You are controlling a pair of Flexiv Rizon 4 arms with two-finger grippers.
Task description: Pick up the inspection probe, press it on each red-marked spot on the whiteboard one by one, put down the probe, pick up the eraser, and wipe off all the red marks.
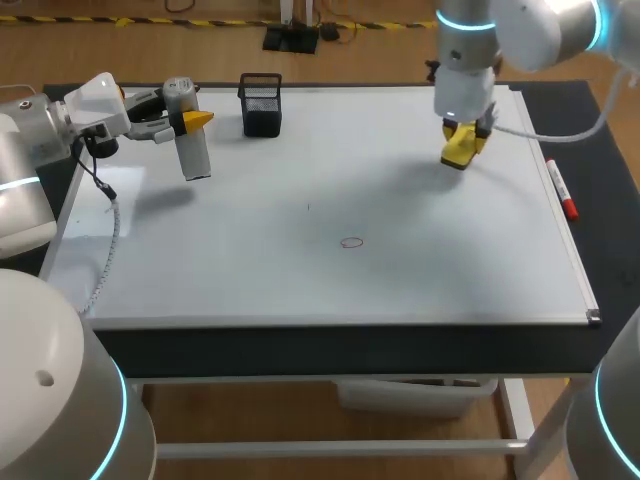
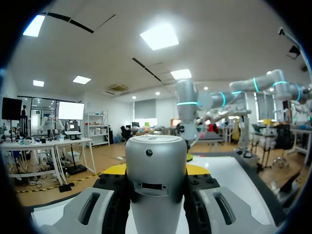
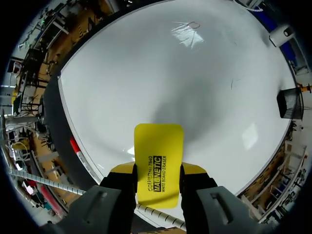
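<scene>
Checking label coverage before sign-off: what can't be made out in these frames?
Tip of the probe: left wrist view, hidden behind its own body.
Fingertips of the left hand: largely behind the probe in both views.
Back of the eraser: not shown in the right wrist view; right arm mostly covers it in the head view.
Outline of the red mark: too small in the head view.

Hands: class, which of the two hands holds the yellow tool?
The right hand, over the far right of the whiteboard, is shut on the yellow eraser; the left hand holds the grey probe instead.
</scene>
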